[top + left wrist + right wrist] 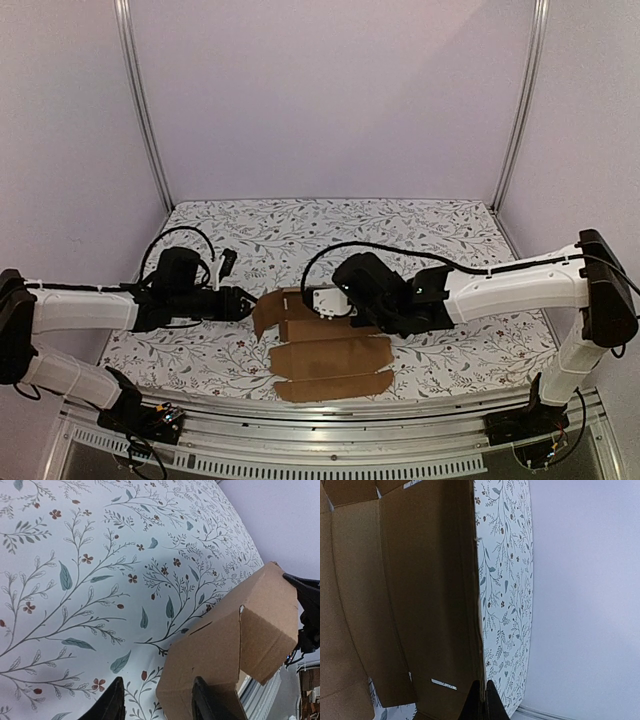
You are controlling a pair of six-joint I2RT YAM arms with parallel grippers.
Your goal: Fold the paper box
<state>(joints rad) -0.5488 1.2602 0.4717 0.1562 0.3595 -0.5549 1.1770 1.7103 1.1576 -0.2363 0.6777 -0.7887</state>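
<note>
Right gripper (481,701) pinches the far edge of the plain brown, die-cut corrugated cardboard paper box (325,360), which has its far wall held up off the floral-patterned table (450,240). Left gripper (157,680) is partly open around one raised side flap. Folding looks barely begun.

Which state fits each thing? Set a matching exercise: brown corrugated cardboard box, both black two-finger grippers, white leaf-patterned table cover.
1 brown corrugated cardboard box
2 left black two-finger gripper
3 right black two-finger gripper
4 white leaf-patterned table cover

A shut on a cardboard edge
B under the box
C open
D far wall held up, left flap raised

Pairs: 1-D, 2-C, 3-A, 4-B
</note>
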